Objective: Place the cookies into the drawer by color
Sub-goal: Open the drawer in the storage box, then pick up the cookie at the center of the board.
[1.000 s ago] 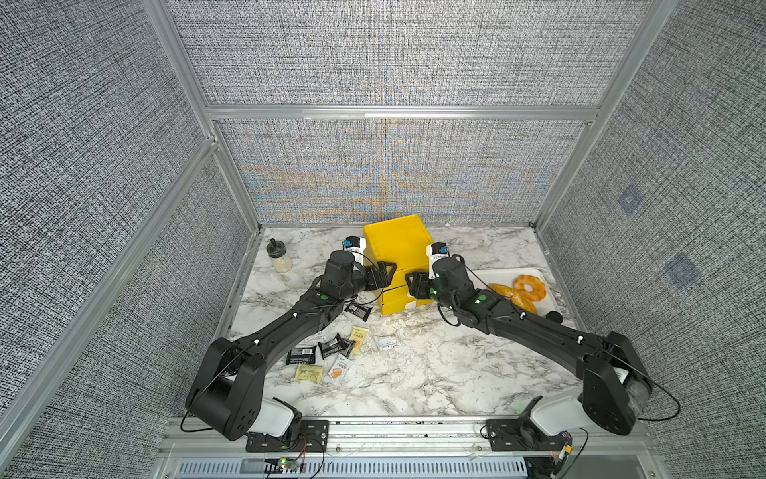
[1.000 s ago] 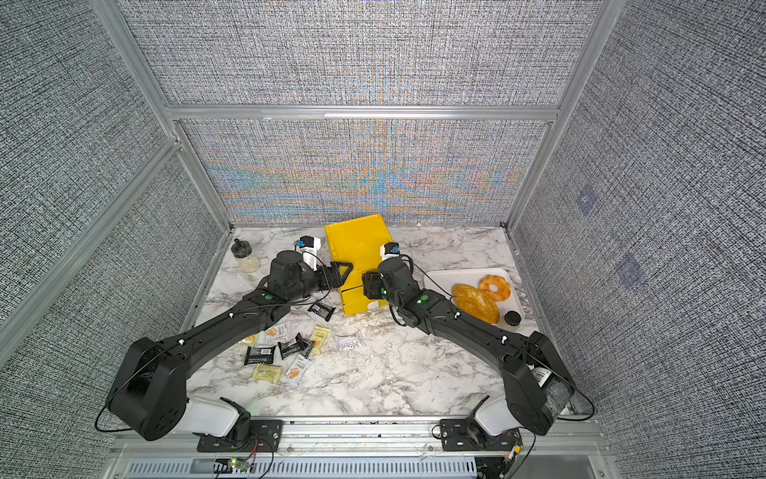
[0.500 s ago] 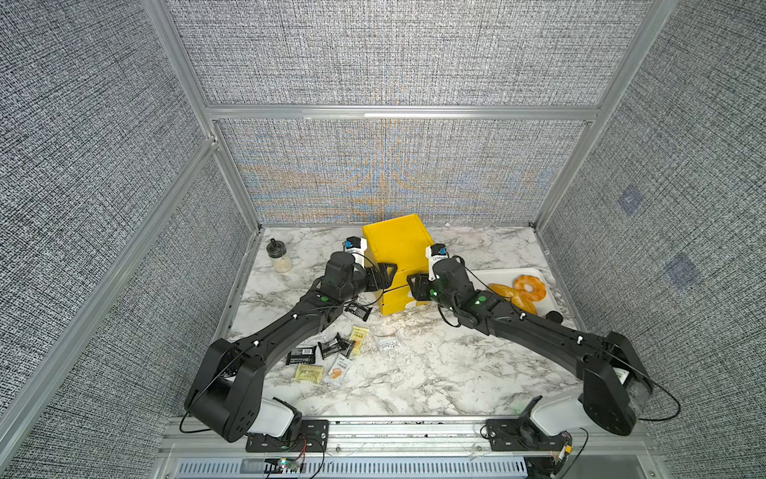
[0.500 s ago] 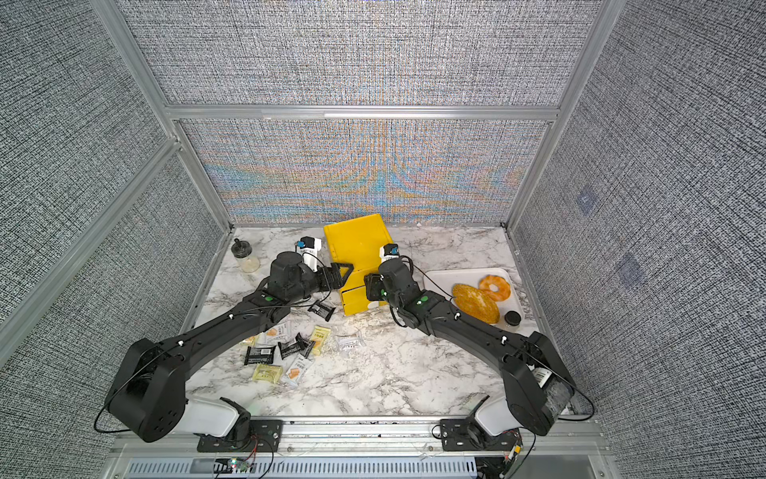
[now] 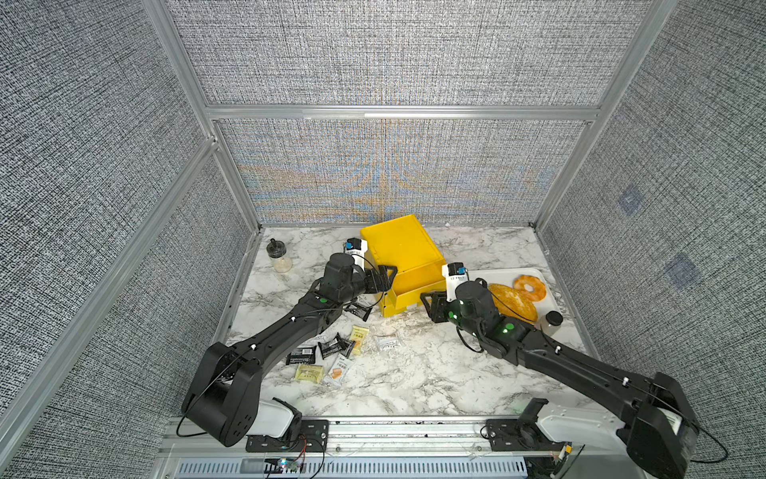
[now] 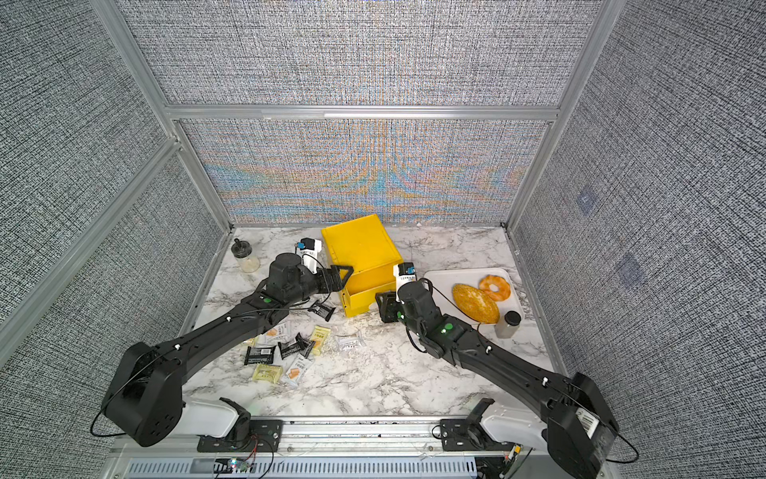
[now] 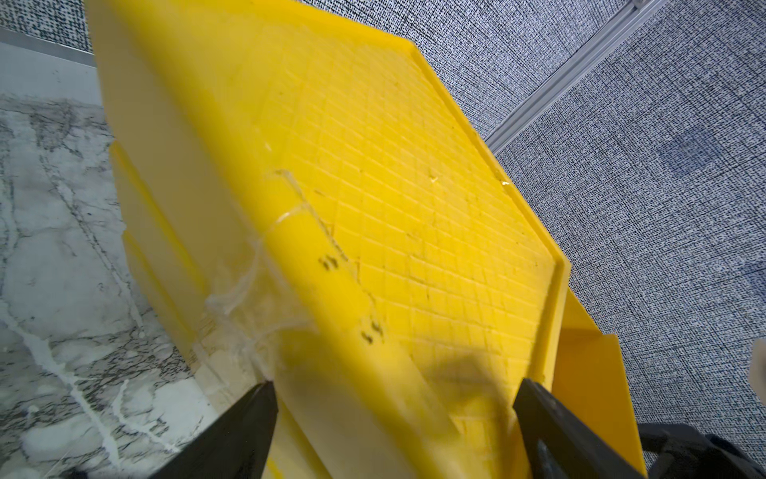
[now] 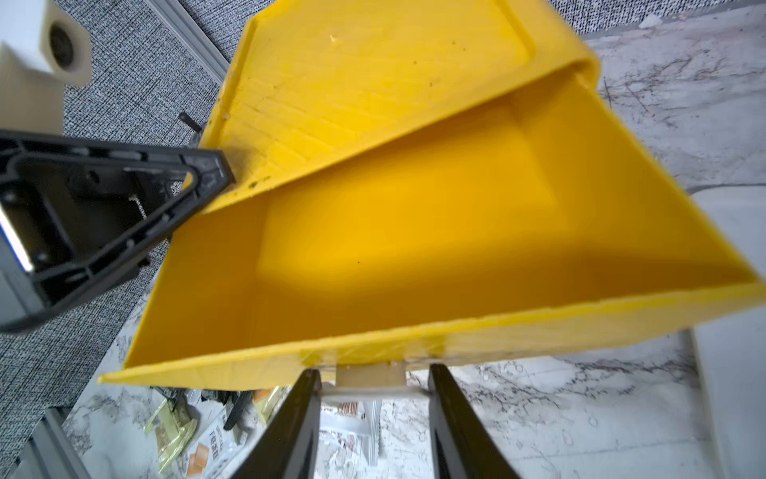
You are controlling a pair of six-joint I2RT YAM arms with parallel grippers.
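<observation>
Sliding out since a second ago, the top drawer [image 8: 414,232] of the yellow drawer box [image 5: 404,249] is now standing open, with the right end effector [image 8: 375,373] pinching its white tab [image 8: 370,376] between narrowed fingers. The left end effector [image 7: 393,394] is spreading wide across the box's upper edge. The cookies [image 5: 333,347] are lying scattered on the surface [image 5: 414,373] beside the left arm [image 5: 290,331].

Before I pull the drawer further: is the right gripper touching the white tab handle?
Touching. In the right wrist view the right gripper straddles the white tab handle; its ends meet both jaws with no gap.
</observation>
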